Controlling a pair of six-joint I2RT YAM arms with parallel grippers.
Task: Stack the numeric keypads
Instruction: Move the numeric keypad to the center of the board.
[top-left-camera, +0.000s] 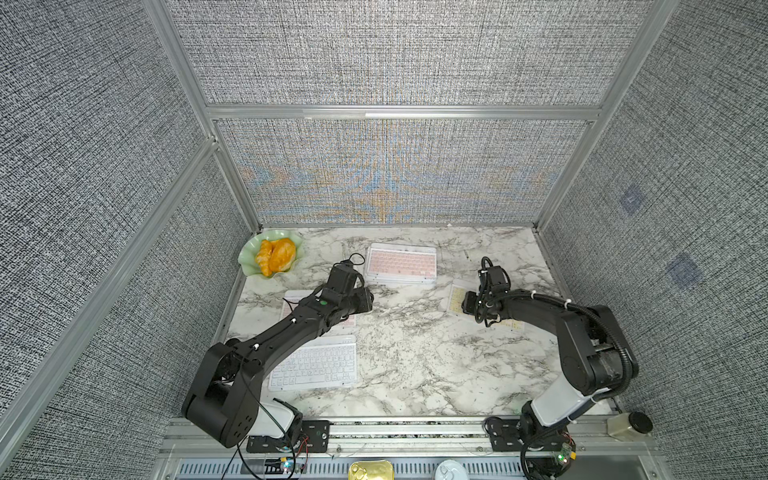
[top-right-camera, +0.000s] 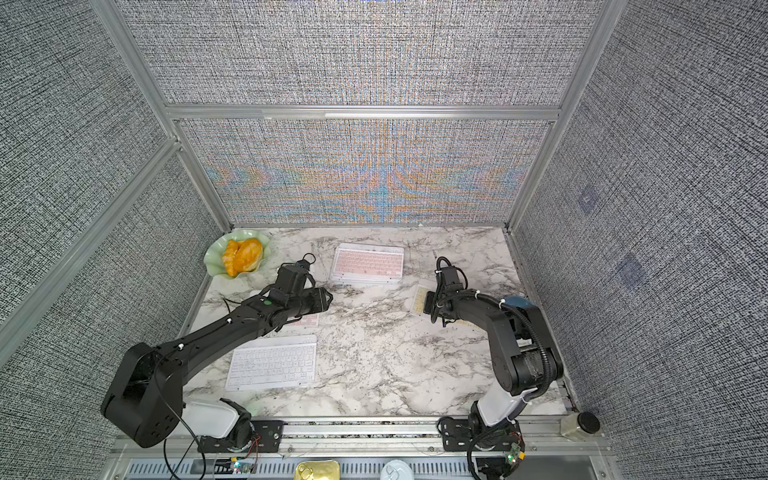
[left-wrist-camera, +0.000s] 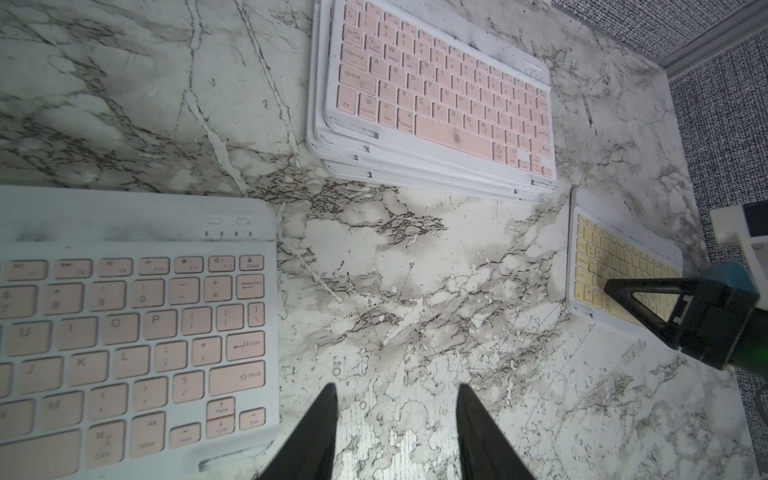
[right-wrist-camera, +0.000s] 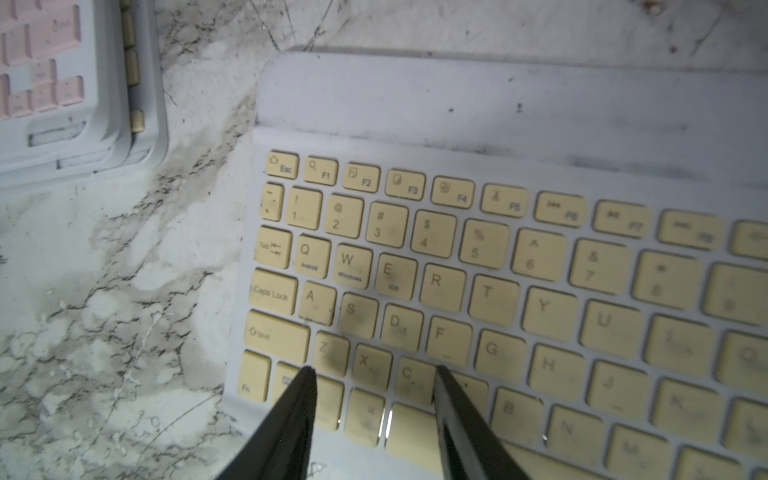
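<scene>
At the back centre lies a stack of numeric keypads (top-left-camera: 401, 264) (top-right-camera: 368, 264) (left-wrist-camera: 440, 95) with a pink-keyed one on top. The yellow keys of a lower one (right-wrist-camera: 132, 70) show at its edge. A single pink keypad (left-wrist-camera: 124, 332) lies mostly under my left arm (top-left-camera: 291, 328). My left gripper (left-wrist-camera: 397, 388) hangs open over bare marble just off that keypad's right end. A white keypad (top-left-camera: 313, 365) (top-right-camera: 272, 365) lies nearer the front. A yellow keypad (right-wrist-camera: 498, 291) (top-left-camera: 457, 299) lies at the right. My right gripper (right-wrist-camera: 376, 370) is open, just above its lower-left keys.
A green scalloped dish (top-left-camera: 249, 266) holding orange pastries sits in the back left corner. A small jar (top-left-camera: 629, 426) stands on the front rail at the right. Fabric walls with aluminium posts close in three sides of the marble table (top-left-camera: 415, 353).
</scene>
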